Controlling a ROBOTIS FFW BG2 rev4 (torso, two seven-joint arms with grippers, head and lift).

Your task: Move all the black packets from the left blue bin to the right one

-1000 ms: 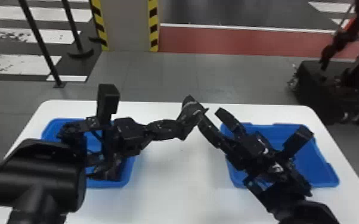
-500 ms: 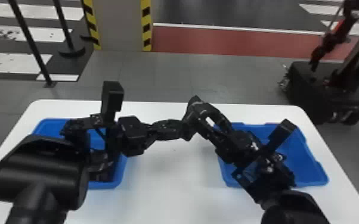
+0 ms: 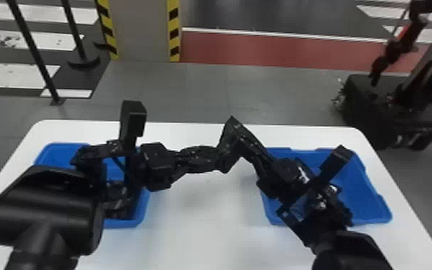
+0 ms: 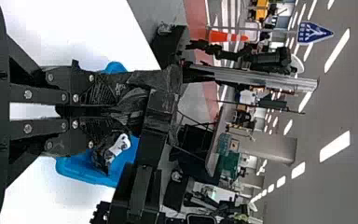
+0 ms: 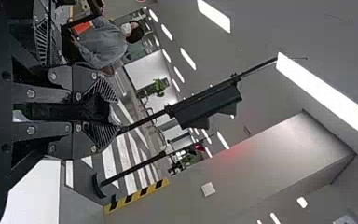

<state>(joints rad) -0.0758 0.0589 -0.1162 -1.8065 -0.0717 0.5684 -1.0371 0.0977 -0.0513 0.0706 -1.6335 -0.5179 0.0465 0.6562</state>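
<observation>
Clamping one black packet (image 4: 133,103), the left end effector (image 4: 112,110) is mid-transfer, another packet (image 4: 119,146) apparently in the right bin (image 3: 364,195), the right end effector's (image 5: 114,111) grip unreadable.

You have the left bin (image 3: 52,152) and right bin (image 3: 366,199), blue and upright, apart; a crumpled black packet (image 4: 133,106) is raised between them; another (image 4: 107,153), white-marked, lies in the right bin.

Robotics lab with indoor crosswalk (image 3: 21,77)
</observation>
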